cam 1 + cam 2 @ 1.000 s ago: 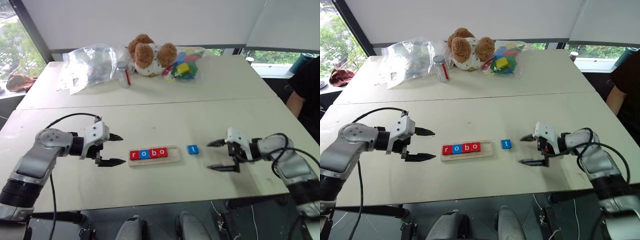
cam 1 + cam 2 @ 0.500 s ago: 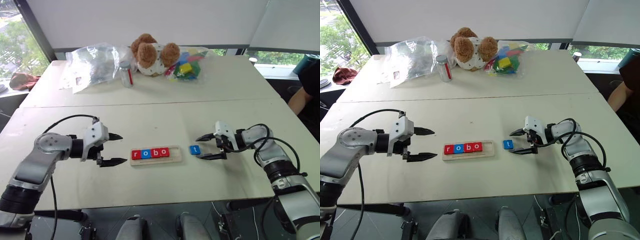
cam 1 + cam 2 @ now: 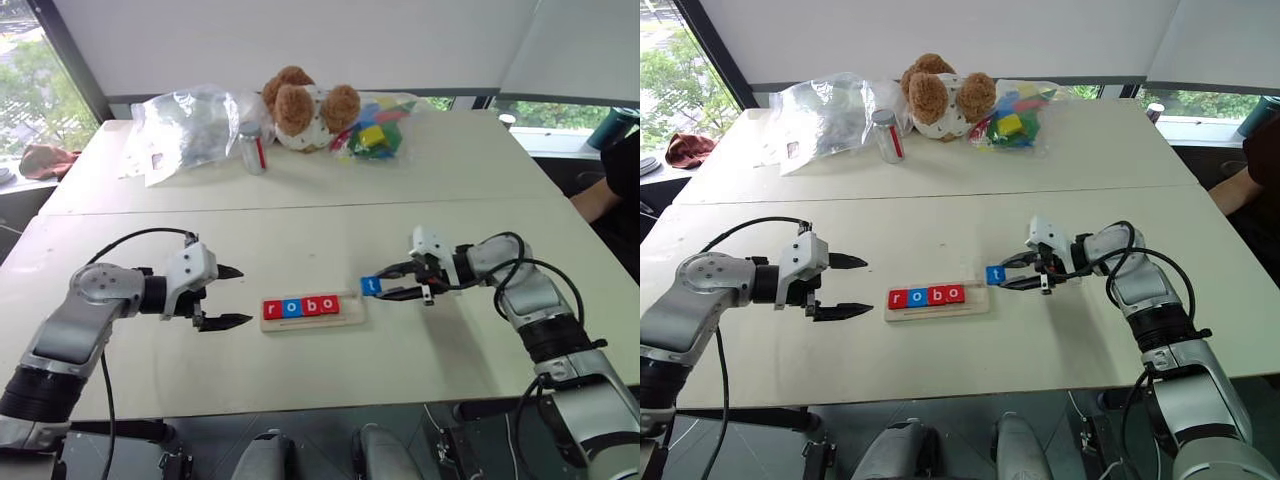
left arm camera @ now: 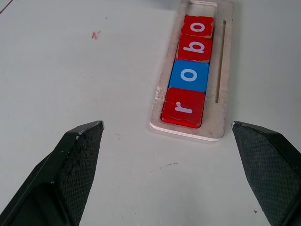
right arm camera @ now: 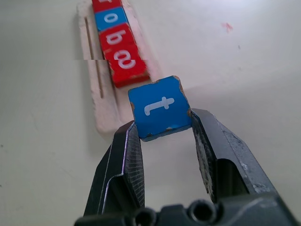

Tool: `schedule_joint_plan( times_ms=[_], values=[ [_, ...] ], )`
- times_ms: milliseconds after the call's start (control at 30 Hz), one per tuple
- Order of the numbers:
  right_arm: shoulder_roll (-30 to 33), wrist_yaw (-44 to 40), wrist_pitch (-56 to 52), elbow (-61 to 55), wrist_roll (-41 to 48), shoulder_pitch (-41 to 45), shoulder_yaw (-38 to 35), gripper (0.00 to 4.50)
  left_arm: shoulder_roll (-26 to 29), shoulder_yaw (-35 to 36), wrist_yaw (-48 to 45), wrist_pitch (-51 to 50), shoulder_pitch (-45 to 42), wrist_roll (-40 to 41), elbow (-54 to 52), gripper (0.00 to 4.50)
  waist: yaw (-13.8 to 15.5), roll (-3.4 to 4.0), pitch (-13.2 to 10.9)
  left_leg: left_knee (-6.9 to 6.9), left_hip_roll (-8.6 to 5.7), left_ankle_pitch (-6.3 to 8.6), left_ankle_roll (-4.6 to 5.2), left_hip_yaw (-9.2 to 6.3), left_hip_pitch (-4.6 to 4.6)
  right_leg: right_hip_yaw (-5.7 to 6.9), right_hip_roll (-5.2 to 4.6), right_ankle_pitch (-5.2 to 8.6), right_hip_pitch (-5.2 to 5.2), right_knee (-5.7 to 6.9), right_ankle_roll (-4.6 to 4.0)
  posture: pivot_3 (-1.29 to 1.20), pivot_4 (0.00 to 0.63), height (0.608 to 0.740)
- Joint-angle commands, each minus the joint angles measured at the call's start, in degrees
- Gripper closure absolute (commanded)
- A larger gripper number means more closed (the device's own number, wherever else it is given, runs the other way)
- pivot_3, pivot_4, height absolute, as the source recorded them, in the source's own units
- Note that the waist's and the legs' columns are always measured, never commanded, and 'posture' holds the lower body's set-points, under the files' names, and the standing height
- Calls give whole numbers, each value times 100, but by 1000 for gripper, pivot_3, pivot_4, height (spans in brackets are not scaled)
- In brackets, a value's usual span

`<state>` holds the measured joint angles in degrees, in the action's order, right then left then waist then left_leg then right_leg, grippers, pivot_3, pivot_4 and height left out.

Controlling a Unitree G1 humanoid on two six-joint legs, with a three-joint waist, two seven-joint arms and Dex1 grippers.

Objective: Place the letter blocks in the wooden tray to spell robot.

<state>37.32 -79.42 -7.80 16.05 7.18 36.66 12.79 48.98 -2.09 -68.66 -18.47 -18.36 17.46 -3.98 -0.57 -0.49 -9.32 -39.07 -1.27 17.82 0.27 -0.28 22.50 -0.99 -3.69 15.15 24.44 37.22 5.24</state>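
- The white table (image 3: 300, 210) stretches ahead of me, made of two tops joined by a seam running across
- At its far edge lie a crumpled clear plastic bag (image 3: 180, 125), a brown teddy bear (image 3: 305, 108) and, right of the bear, a bag of multicoloured toy blocks (image 3: 372, 130); a small clear jar with a red label (image 3: 251, 147) stands just in front of the clear bag
- A person's arm in a dark sleeve (image 3: 612, 175) shows at the right edge, beyond the table
- My left gripper (image 3: 228, 297) hangs just above the table to the left of the tray, its two black fingers spread wide with nothing between them; in the left wrist view the fingertips (image 4: 84, 141) frame the tray's near end without touching it
- My right gripper (image 3: 1012, 273) reaches in from the right, its fingers closed on the blue t block (image 5: 161, 107), pinching it by two opposite edges
- The wooden tray (image 3: 352, 312) lies flat on the near table top between my two grippers, long side running left to right
- Four letter blocks sit in the tray in a row, touching one another: red r (image 4: 184, 106), blue o (image 4: 189, 75), red b (image 4: 194, 47), red o (image 4: 199, 26); the slot at the tray's right end is bare wood
- The blue t block is lifted clear of the table and tilted, just beside and slightly above the tray's right end, not in it
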Motion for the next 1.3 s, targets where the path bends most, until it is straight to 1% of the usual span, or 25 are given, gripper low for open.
schedule_joint_plan(
  times_ms=[33,267,467,833,1300],
  values=[
    [94,49,-363,-541,-34,-121,103,3416,-51,-35,14,30,-128,-8,-80,0,10,0,0,-1,0,0,0,-1,0,0,0,0,-1,0,0,0,150,740],
    [-54,405,-323,-708,-318,-162,334,3416,-120,-56,50,-60,-124,46,-198,0,-25,0,0,-1,-2,0,0,0,2,0,0,0,1,-1,0,0,150,740],
    [-265,580,-115,-360,-511,-9,485,3416,-148,-61,68,-81,-134,42,-201,0,-23,0,0,-1,-2,0,0,0,1,0,2,0,1,0,0,0,150,740],
    [-473,568,-8,-155,-596,93,612,3416,-159,-52,69,-183,-82,90,-355,0,-22,0,0,-2,-3,0,0,1,1,2,3,0,0,-1,0,0,150,740],
    [-461,440,-91,-349,-546,79,599,3416,-233,-116,92,-68,-130,-16,-239,0,-20,-1,0,-2,-2,0,0,0,1,2,4,0,0,0,0,0,150,740]
  ],
)
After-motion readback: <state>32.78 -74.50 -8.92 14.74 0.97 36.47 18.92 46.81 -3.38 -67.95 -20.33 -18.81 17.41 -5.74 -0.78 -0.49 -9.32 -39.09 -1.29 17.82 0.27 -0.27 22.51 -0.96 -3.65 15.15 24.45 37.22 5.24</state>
